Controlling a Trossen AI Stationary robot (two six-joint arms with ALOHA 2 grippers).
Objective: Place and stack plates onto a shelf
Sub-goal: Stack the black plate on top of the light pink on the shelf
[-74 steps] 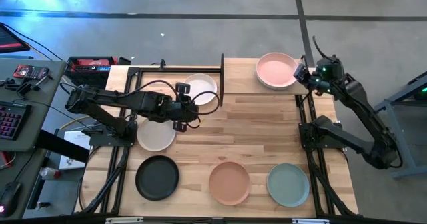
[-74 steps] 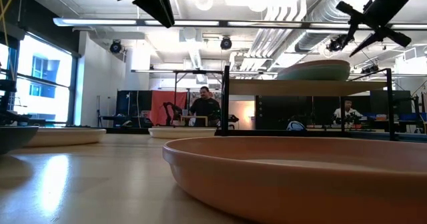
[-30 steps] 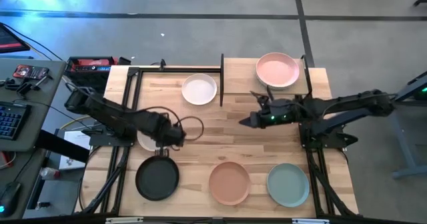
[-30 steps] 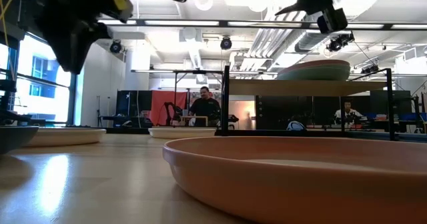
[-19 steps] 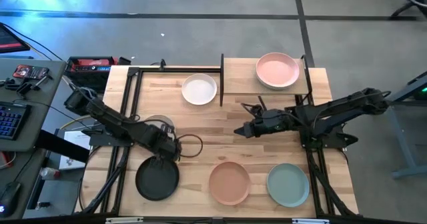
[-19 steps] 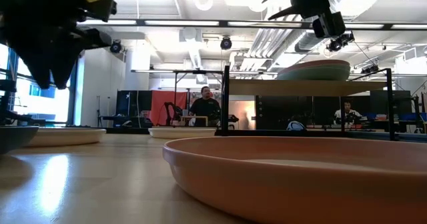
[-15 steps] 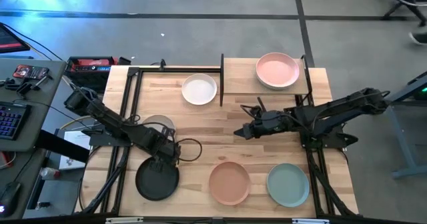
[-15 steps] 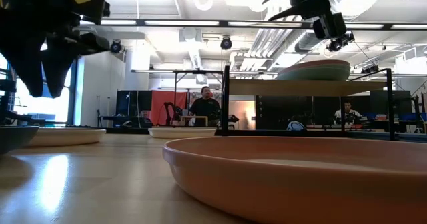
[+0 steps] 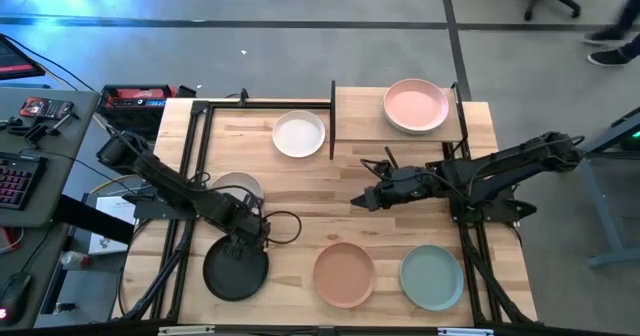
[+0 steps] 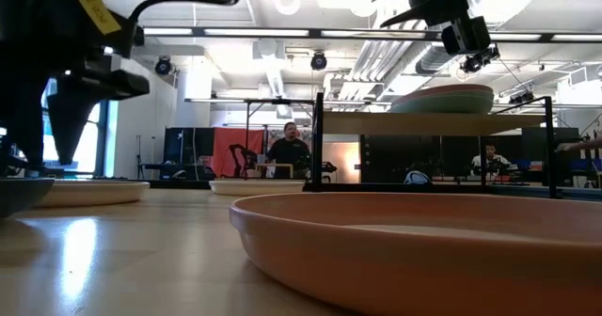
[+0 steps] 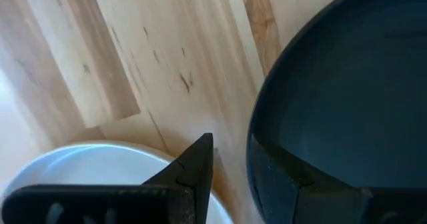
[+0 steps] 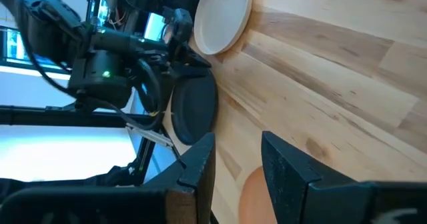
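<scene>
While my left gripper (image 9: 250, 244) hangs low over the far rim of the black plate (image 9: 236, 271), its fingers (image 11: 193, 167) stand apart with a gap between them and nothing in it; one finger is over the wood just outside the rim, the other over the plate's inside. Just beyond it lies the cream plate (image 9: 236, 187), partly hidden under my left arm. My right gripper (image 9: 357, 200) floats above the middle of the table (image 9: 330, 216), well apart from every plate, its fingers (image 12: 197, 161) also parted and empty. The white plate (image 9: 299, 134) sits on the table beside the shelf (image 9: 360, 116), and the pink plate (image 9: 416, 105) rests on the shelf's panel. At the near edge lie the terracotta plate (image 9: 343, 273) and the sage plate (image 9: 431, 277), side by side but not touching. In the low view a person (image 10: 287, 150) shows in the room behind.
</scene>
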